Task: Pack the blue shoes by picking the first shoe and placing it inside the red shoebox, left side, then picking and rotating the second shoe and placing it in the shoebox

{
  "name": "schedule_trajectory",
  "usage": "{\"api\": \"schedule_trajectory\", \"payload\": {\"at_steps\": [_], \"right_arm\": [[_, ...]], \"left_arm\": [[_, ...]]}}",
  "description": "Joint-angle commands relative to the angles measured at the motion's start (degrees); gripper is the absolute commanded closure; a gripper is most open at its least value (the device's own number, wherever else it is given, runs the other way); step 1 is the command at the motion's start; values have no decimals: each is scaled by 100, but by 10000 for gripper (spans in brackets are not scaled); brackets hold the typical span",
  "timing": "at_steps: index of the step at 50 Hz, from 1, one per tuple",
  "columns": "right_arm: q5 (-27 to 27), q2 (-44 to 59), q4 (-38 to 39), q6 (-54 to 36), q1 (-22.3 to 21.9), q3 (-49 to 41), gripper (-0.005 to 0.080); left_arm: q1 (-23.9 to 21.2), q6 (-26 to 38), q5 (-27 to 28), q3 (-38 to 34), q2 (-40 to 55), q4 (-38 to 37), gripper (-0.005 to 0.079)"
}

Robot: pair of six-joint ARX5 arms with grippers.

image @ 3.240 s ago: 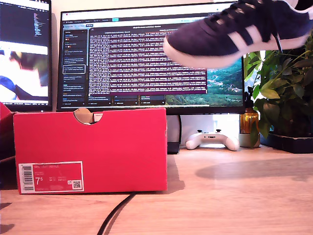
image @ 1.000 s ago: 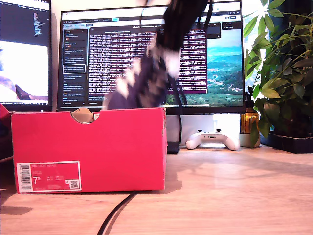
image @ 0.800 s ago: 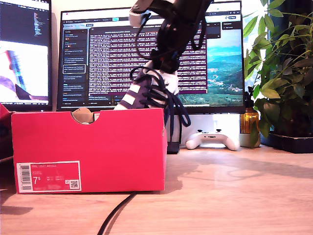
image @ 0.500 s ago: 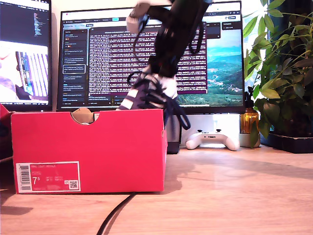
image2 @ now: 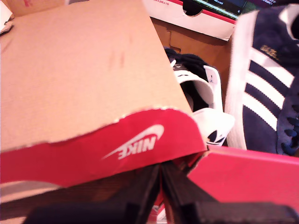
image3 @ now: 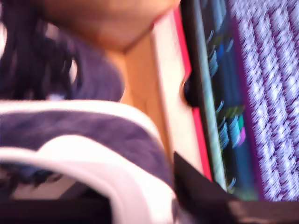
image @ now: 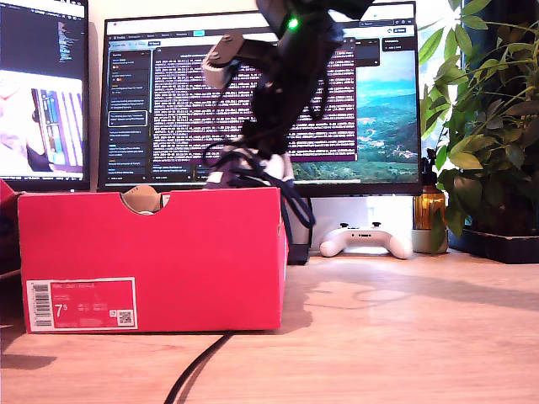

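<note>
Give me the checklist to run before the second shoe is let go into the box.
1. Lid clear of the red shoebox opening: ok.
2. First shoe lying inside: ok.
3. My second gripper gripping the second shoe: ok.
4. Laces inside the box: not ok, they hang over the wall at the exterior view's right.
5. Second shoe seated on the box floor: cannot tell, the wall hides it.
6. My first gripper holding the lid: cannot tell.

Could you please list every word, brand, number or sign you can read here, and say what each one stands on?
"NIKE", with a swoosh: the red flap of the red shoebox.
"7.5": white barcode label on the shoebox front; its other print is too small.
Black trefoil sign: white heel tab of a blue shoe.
Monitor text: too small to read.
</note>
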Motion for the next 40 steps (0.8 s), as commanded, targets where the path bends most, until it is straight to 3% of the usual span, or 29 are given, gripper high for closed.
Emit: {"api": "schedule_trajectory", "payload": {"at_steps": [1,19,27,32,36,40], "right_arm": [[17,254,26,85,254,-131,484],[774,254,-59,85,275,-105,483],[1604,238,-122,105,398,-24,491],[2157,216,-223,157,520,107,595],[2603,210,-358,343,625,286,762],[2774,190,-549,1032,697,501,761]], "left_arm": [[-4,-9,4,-168,15,-2,764],[-4,-7,2,-168,13,-269,764],[-4,-9,2,-168,13,-339,764],[-4,-7,0,-170,13,-378,764],[-4,-7,2,-168,13,-380,764],[-4,15,28,-168,13,-382,764]]}}
